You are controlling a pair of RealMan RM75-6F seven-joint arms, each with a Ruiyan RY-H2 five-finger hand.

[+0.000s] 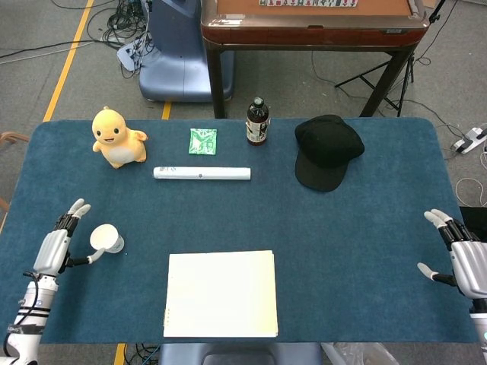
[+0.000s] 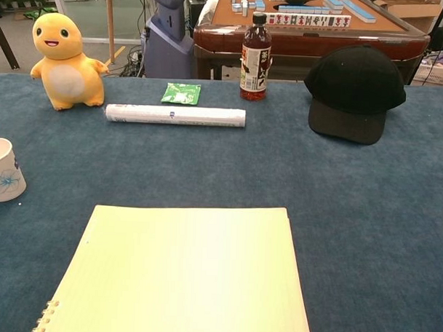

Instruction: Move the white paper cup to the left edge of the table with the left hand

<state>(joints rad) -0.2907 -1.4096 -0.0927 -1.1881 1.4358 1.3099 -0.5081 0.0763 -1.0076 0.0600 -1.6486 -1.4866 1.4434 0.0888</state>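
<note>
The white paper cup (image 1: 105,238) with a blue flower print stands on the blue table (image 1: 365,228) near its left edge; the chest view shows the cup (image 2: 4,179) at its left border, roughly upright. My left hand (image 1: 55,247) is just left of the cup, fingers raised and spread away from it. Its thumb reaches toward the cup's base, and I cannot tell whether it touches. The hand holds nothing. My right hand (image 1: 466,262) hovers at the table's right edge, fingers apart and empty. Neither hand shows in the chest view.
A yellow notepad (image 1: 221,293) lies at the front centre. Further back are a yellow plush toy (image 1: 116,138), a white tube (image 1: 202,173), a green packet (image 1: 202,141), a dark bottle (image 1: 257,122) and a black cap (image 1: 327,151).
</note>
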